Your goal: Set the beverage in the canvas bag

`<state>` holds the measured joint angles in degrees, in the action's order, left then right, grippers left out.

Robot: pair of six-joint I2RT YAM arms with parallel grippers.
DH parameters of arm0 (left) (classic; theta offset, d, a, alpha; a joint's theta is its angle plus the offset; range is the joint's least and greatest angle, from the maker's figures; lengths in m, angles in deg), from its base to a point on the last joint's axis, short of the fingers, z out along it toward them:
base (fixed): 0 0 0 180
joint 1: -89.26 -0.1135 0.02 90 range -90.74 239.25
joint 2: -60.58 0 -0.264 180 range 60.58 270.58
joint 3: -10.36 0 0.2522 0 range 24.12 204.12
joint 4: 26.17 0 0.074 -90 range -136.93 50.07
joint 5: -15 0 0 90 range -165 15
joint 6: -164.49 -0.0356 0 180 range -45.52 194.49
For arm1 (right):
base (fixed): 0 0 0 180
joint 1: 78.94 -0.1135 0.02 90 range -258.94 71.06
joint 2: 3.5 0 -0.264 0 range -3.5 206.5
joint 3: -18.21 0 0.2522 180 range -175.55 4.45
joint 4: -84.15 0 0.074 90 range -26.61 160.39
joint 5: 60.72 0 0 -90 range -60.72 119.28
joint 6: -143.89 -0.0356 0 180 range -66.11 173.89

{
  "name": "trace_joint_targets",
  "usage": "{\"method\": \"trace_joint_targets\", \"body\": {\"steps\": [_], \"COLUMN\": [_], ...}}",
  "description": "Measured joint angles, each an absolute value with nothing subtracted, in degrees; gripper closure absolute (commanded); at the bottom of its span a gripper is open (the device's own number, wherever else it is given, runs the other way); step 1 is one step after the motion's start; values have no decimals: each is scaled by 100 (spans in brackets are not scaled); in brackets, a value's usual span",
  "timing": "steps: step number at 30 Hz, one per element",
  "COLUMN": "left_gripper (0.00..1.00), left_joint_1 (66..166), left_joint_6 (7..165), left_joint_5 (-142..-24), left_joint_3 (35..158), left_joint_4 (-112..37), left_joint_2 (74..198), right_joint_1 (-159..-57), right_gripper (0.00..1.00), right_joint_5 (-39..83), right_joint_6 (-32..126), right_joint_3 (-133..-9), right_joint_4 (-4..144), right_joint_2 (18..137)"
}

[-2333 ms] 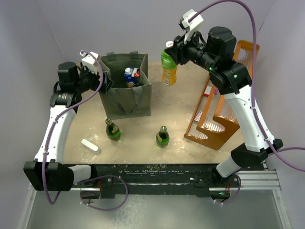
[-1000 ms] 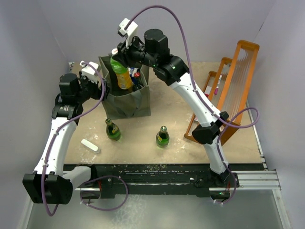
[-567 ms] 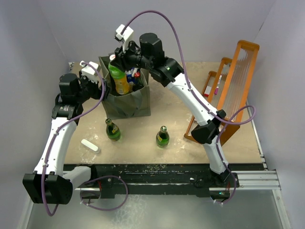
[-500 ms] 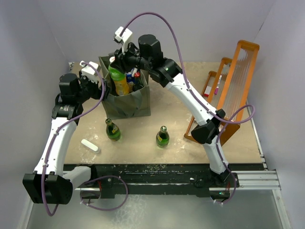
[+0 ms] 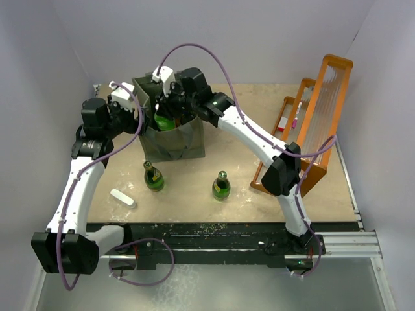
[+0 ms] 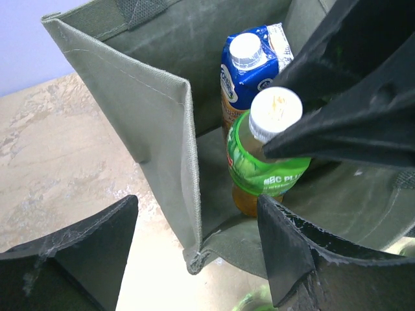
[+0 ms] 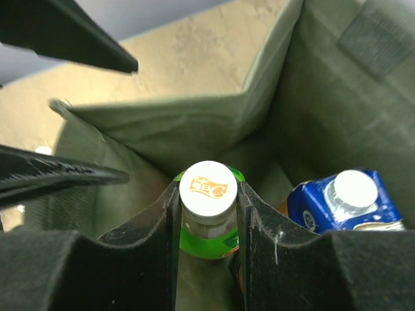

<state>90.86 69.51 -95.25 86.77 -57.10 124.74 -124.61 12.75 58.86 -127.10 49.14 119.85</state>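
The dark olive canvas bag (image 5: 175,144) stands open at the back left of the table. My right gripper (image 5: 170,107) reaches down into it, shut on the neck of the beverage, a green-labelled bottle (image 5: 165,122) with a white cap. In the right wrist view the gripper (image 7: 207,188) clamps just under the cap, with the bottle (image 7: 209,241) hanging upright inside the bag (image 7: 194,123). My left gripper (image 5: 135,116) is open; in its wrist view the gripper (image 6: 198,201) straddles the bag's left wall (image 6: 149,110). The bottle (image 6: 266,172) stands beside a blue carton (image 6: 249,58).
Two dark green glass bottles (image 5: 154,176) (image 5: 221,186) stand in front of the bag. A small white object (image 5: 122,197) lies near the front left. An orange wooden rack (image 5: 311,123) leans at the right, past the right arm.
My right arm carried the bottle from right of the bag to over it and lowered it inside. The left gripper stayed at the bag's left wall.
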Motion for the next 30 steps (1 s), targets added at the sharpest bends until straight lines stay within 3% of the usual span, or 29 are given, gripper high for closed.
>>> {"method": "trace_joint_targets", "body": {"steps": [21,30], "left_gripper": [22,21], "left_joint_1": [9086,9086], "left_joint_6": [6951,6949], "left_joint_5": [-9501,-9529], "left_joint_3": [8819,8832], "left_joint_4": [-5785,-5806], "left_joint_2": [12590,12599], "right_joint_1": [-12426,-12426], "right_gripper": [100,84], "right_joint_5": [1430,1533], "right_joint_6": [6802,6979], "right_joint_3": [-11905,-11892], "right_joint_4": [4863,4662], "right_joint_2": [11909,11913]}}
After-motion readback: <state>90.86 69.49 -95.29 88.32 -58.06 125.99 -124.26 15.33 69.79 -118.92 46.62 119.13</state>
